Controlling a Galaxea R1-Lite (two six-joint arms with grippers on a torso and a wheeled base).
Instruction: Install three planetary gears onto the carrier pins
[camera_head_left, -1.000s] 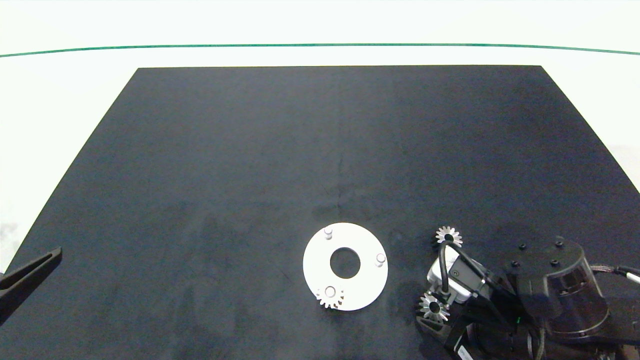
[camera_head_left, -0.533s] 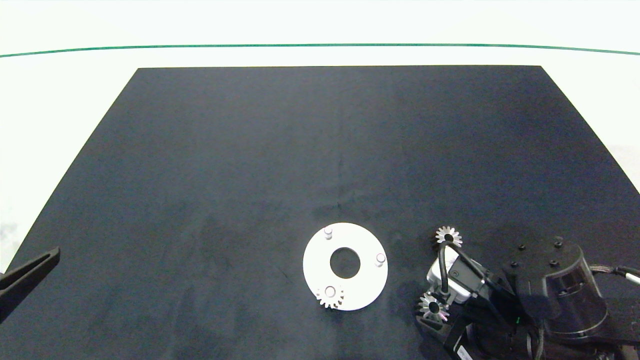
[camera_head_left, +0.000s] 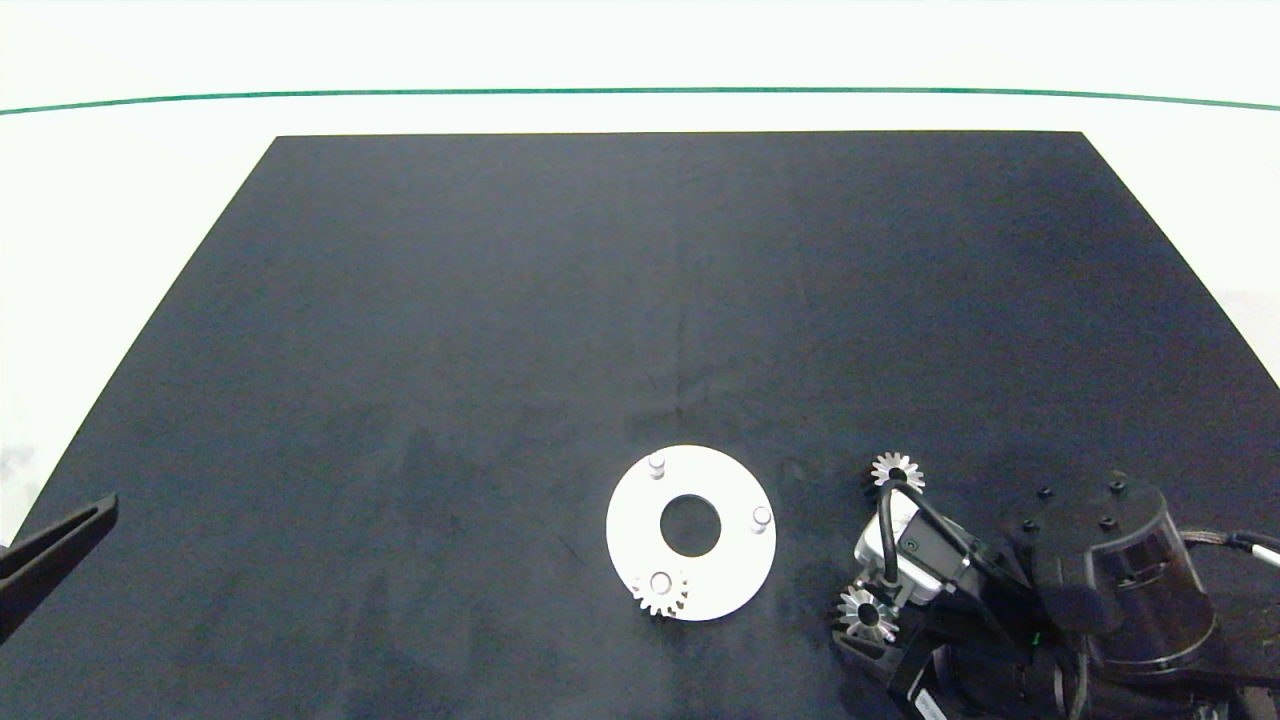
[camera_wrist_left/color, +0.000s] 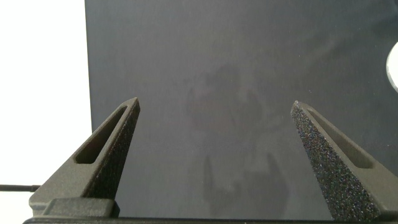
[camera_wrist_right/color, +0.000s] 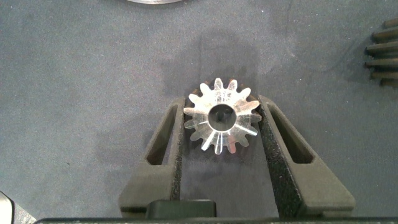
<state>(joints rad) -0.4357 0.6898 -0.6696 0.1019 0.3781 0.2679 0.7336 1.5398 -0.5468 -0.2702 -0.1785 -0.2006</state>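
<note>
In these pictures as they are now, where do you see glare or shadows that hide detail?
Right wrist view: the planetary gear between the right end effector fingers glares almost white, teeth washed out. Head view: the white carrier disc is bright, its pins faint. Left wrist view: soft shadows lie on the dark mat ahead of the open left end effector.

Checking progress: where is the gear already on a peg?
In the head view, the mounted gear sits on the white disc's near-left peg, left of the right gripper.

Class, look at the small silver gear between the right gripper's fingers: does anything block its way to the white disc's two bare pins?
Nothing visible: only bare black mat lies between the small silver gear and the white disc.
</note>
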